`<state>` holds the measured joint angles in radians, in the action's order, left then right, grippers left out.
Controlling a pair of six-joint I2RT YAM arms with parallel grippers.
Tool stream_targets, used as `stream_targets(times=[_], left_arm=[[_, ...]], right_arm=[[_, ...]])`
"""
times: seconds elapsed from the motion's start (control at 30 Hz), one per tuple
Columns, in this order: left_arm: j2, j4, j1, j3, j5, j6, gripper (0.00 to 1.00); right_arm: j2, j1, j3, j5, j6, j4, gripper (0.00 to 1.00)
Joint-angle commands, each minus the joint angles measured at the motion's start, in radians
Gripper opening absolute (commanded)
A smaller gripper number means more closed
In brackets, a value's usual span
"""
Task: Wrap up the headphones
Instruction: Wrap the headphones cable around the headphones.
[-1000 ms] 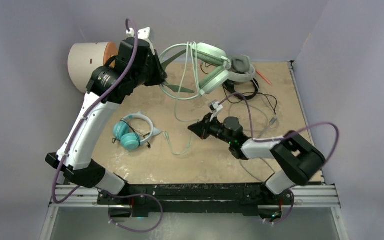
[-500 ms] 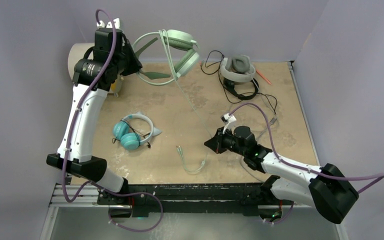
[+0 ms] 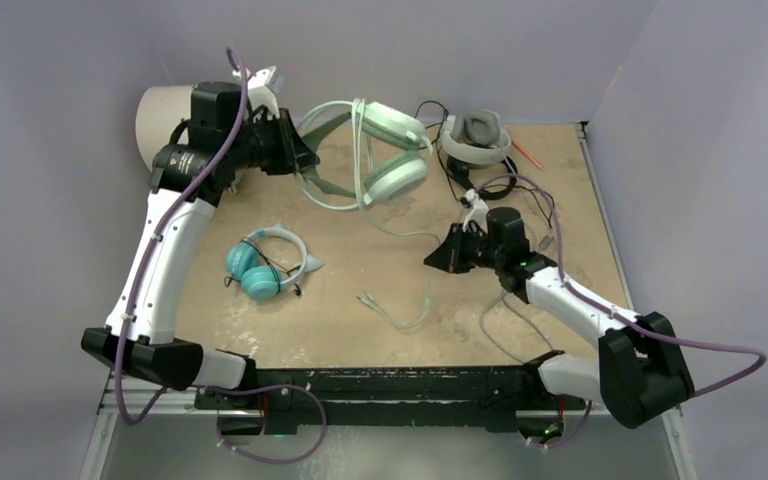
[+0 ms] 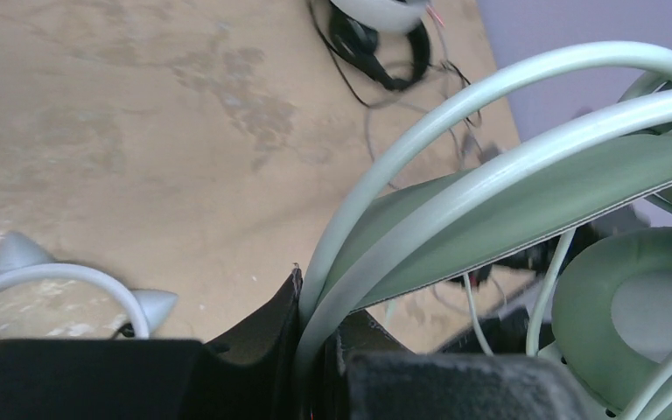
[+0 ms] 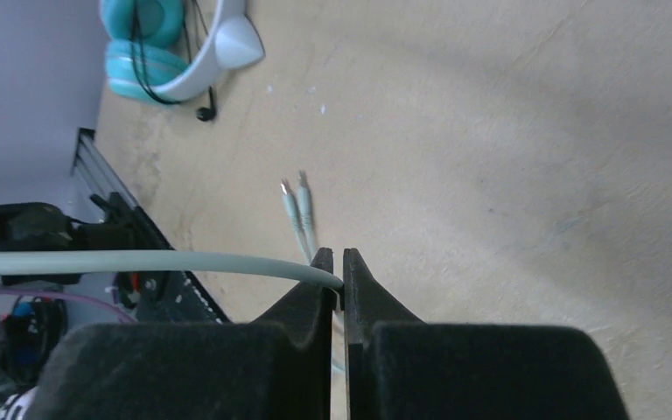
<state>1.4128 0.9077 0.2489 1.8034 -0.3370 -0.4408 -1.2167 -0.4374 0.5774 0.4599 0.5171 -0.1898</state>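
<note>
My left gripper [image 3: 305, 160] is shut on the band of the mint-green headphones [image 3: 390, 150] and holds them in the air at the back; the band [image 4: 455, 175] fills the left wrist view. My right gripper [image 3: 438, 260] is shut on their pale green cable [image 5: 140, 261], whose twin plugs [image 3: 365, 298] lie on the table, also in the right wrist view [image 5: 293, 206]. The teal-cupped headphones [image 3: 260, 265] lie at the left. The white-and-grey headphones [image 3: 477, 138] and the black headphones [image 3: 480, 180] lie at the back right.
A cream drum [image 3: 165, 115] stands at the back left behind my left arm. A thin orange stick [image 3: 528, 152] lies at the back right. Black cables [image 3: 540, 205] trail beside my right arm. Walls enclose the wooden table [image 3: 380, 330].
My left gripper has swung the mint-green headphones right and lower. My right gripper has moved to the right with the cable, and the cable's slack now loops on the table.
</note>
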Motion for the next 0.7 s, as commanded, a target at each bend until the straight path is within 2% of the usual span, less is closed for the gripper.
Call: stream_targets(times=[0.0,0.07,0.2,0.33,0.43,0.53,0.57,0.67], left_arm=[[-0.097,-0.165,0.014,-0.111,-0.31,0.047,0.0],[-0.122,-0.165,0.085,-0.156,-0.321,0.101,0.0],[-0.148,-0.13,0.284,-0.214,-0.231,0.212,0.0],[-0.16,-0.07,0.372,-0.273,-0.095,0.292,0.0],[-0.187,-0.07,0.444,-0.349,0.091,0.352,0.0],[-0.19,-0.092,0.533,-0.415,0.344,0.428,0.0],[-0.182,-0.1,0.564,-0.432,0.459,0.46,0.0],[-0.144,-0.131,0.648,-0.447,0.688,0.524,0.0]], right_arm=[[-0.015,0.114,0.121,0.232,-0.036,0.076,0.0],[-0.037,0.147,0.184,0.278,-0.052,0.119,0.0],[-0.063,0.19,0.296,0.333,-0.089,0.226,0.0],[-0.051,0.223,0.378,0.333,-0.102,0.313,0.0],[-0.027,0.236,0.439,0.298,-0.152,0.421,0.0],[-0.002,0.239,0.474,0.255,-0.181,0.503,0.0],[0.007,0.239,0.479,0.258,-0.184,0.518,0.0],[0.03,0.239,0.496,0.287,-0.194,0.568,0.0]])
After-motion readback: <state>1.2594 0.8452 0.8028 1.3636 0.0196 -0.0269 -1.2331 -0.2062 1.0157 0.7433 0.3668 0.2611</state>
